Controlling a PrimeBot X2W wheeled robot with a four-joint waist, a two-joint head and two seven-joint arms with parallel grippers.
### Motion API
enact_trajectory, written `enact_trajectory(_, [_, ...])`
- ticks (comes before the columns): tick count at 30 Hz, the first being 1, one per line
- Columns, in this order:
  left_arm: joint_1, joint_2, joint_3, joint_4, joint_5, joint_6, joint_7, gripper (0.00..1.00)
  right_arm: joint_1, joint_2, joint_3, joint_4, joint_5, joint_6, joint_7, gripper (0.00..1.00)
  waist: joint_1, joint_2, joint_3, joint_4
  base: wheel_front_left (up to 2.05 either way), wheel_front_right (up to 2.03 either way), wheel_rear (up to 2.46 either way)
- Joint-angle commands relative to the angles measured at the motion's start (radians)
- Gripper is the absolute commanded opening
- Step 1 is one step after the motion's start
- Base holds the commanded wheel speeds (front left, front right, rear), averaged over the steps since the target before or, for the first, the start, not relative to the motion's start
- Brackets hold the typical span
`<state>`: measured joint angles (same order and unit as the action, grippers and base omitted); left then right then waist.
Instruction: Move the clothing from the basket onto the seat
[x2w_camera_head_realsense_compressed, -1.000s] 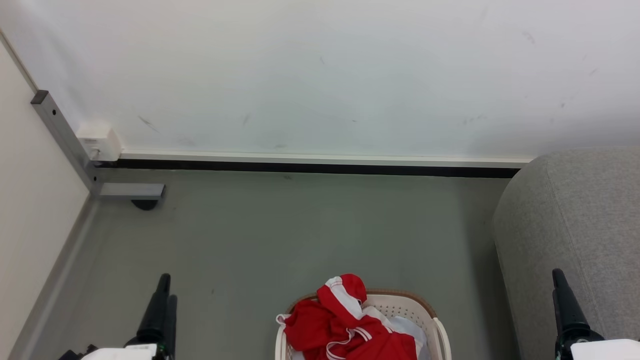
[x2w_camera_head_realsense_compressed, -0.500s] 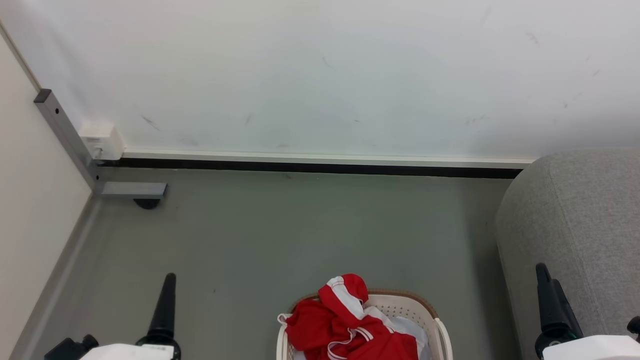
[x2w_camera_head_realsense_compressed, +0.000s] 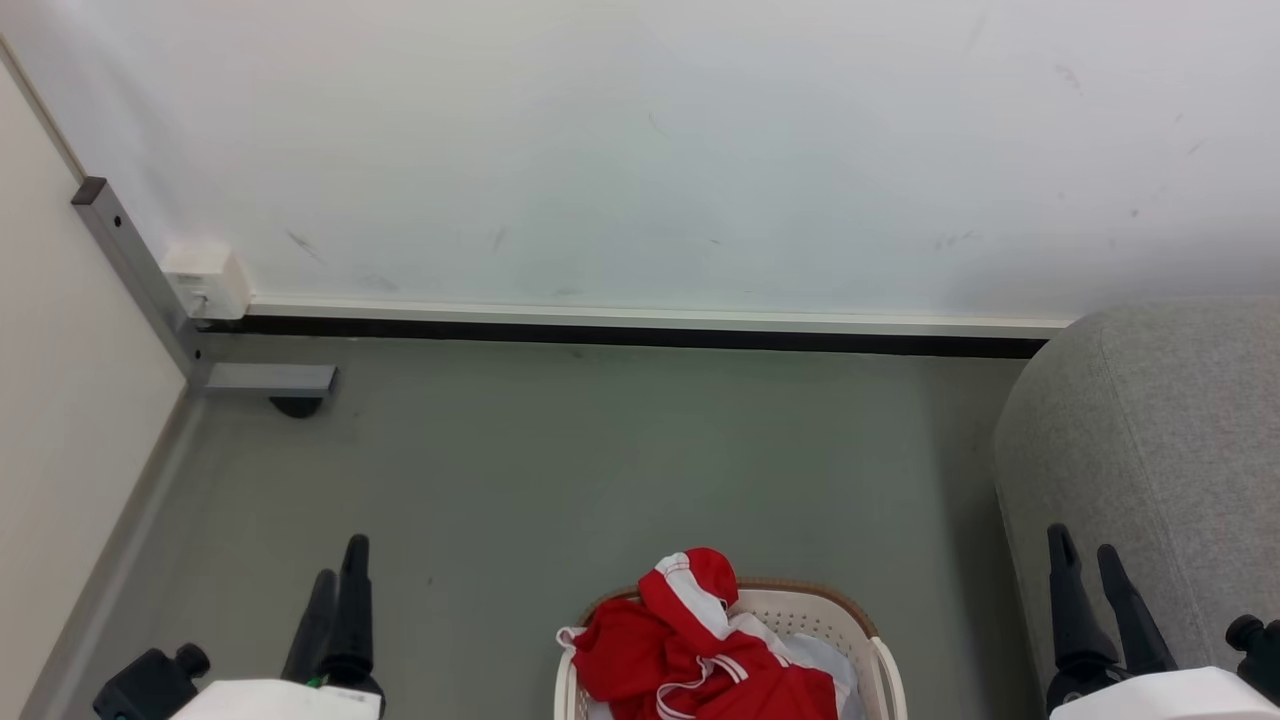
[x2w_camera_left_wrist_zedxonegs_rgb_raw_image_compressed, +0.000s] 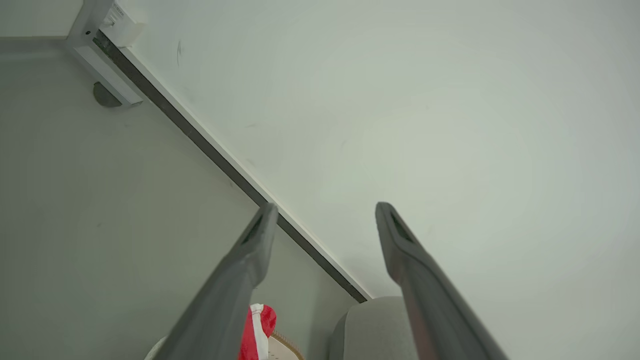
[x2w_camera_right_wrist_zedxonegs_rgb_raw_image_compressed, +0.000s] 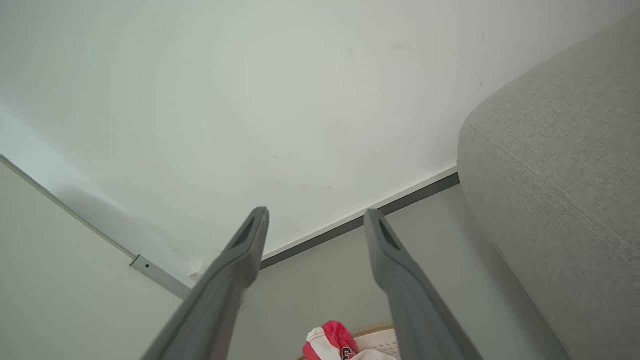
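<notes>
Red clothing (x2w_camera_head_realsense_compressed: 700, 650) with white panels and striped trim is heaped in the cream basket (x2w_camera_head_realsense_compressed: 800, 608) at the bottom centre of the head view, a hood sticking up over the rim. The grey seat (x2w_camera_head_realsense_compressed: 1160, 430) rises at the right. My left gripper (x2w_camera_head_realsense_compressed: 340, 560) is open over the floor, left of the basket. My right gripper (x2w_camera_head_realsense_compressed: 1082, 540) is open in front of the seat's side, right of the basket. In the left wrist view the left gripper (x2w_camera_left_wrist_zedxonegs_rgb_raw_image_compressed: 326, 206) is empty, with clothing (x2w_camera_left_wrist_zedxonegs_rgb_raw_image_compressed: 257, 325) below. In the right wrist view the right gripper (x2w_camera_right_wrist_zedxonegs_rgb_raw_image_compressed: 316, 211) is empty above the clothing (x2w_camera_right_wrist_zedxonegs_rgb_raw_image_compressed: 332, 340), beside the seat (x2w_camera_right_wrist_zedxonegs_rgb_raw_image_compressed: 560, 175).
A white wall with a dark baseboard (x2w_camera_head_realsense_compressed: 620, 335) closes the far side. A grey metal post with a foot (x2w_camera_head_realsense_compressed: 265, 380) and a small white box (x2w_camera_head_realsense_compressed: 205, 278) stand in the left corner by a pale partition. Grey floor (x2w_camera_head_realsense_compressed: 600, 470) lies between wall and basket.
Both grippers have turned at the wrist, so two separate fingers now show on each. The right gripper has shifted left, and the left one slightly right. The clothing has not moved.
</notes>
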<state>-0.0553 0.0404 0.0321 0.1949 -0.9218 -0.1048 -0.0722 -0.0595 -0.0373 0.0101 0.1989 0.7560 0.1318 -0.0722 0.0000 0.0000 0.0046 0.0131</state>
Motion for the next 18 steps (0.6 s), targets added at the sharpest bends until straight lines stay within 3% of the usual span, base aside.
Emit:
enact_trajectory(1, [-0.003,0.008,0.002,-0.017,0.044,0.0,-0.011,1.0,-0.007,-0.012,-0.002,-0.014,-0.041,-0.001,-0.011,1.0,0.0,0.0,0.0,0.0,0.0,0.0,0.0])
enact_trajectory(18, [0.015,0.01,0.009,-0.03,0.261,-0.002,-0.062,1.0,-0.004,-0.018,0.003,-0.006,-0.271,-0.001,-0.062,1.0,0.0,0.0,-0.002,-0.013,0.0,0.0,0.0])
